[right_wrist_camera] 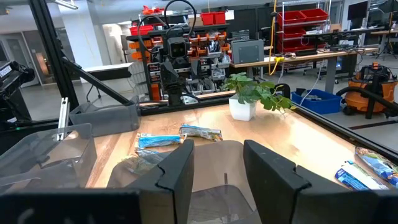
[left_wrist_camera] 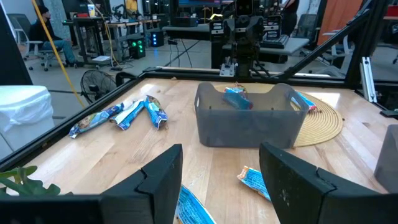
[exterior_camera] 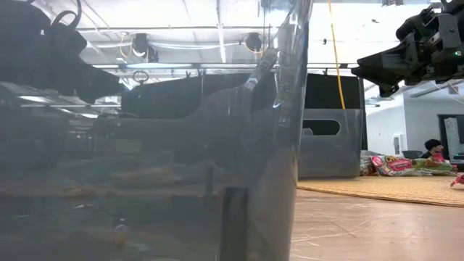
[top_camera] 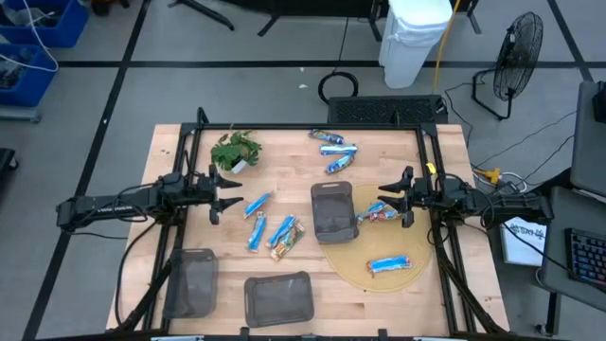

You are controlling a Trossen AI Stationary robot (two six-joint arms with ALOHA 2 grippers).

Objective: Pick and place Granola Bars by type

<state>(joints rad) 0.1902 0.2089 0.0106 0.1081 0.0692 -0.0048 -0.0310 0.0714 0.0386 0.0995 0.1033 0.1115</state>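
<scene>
Blue bars (top_camera: 257, 205) loose on table (top_camera: 294, 161); left gripper (top_camera: 227, 179) fingers apart, right gripper (top_camera: 386, 190) fingers apart, empty; next, picking one.

One camera looks straight down on the worktop (top_camera: 312, 265), one sits low against a tray (exterior_camera: 181, 145), and both wrist cameras face inward, sharing the middle tray (left_wrist_camera: 249, 121).

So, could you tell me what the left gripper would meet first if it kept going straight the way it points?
Probably the blue bar lying just ahead of the left gripper, if it travels low. Higher up, it would reach the grey bin on the woven mat. Height is hard to judge.
</scene>
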